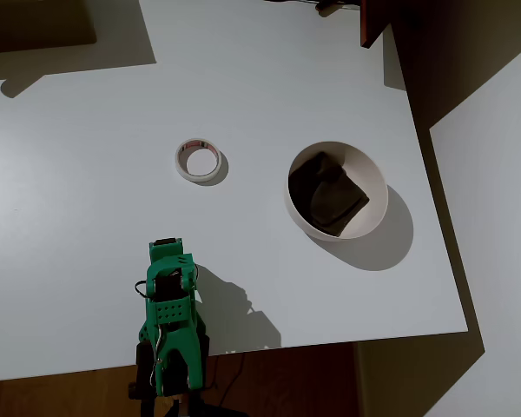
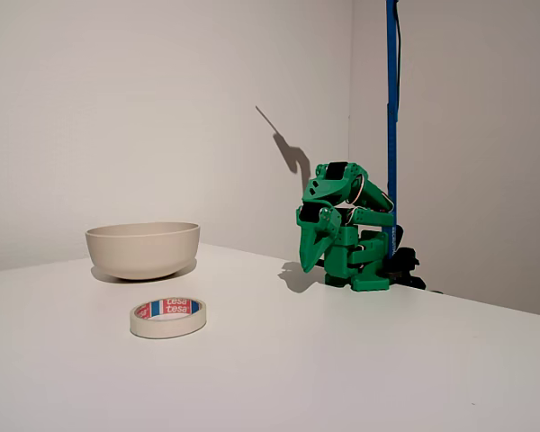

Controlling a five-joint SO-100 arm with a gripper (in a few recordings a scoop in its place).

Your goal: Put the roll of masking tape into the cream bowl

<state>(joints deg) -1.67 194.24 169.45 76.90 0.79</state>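
Sitting folded at the white tabletop [image 1: 87,174] edge, the green two-finger tool [image 2: 308,256] points down, grasping nothing; jaw state unclear. Small off-white masking-tape ring [image 1: 200,161] lies flat, reachable, well apart from the round cream bowl [image 1: 378,178] with its dark cloth [image 1: 328,193].

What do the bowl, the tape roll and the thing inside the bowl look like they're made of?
Bowl: smooth matte cream, probably ceramic or plastic.
Tape: off-white papery masking tape wound around a red-and-blue printed core.
Inside the bowl: dark brown cloth, soft and creased.
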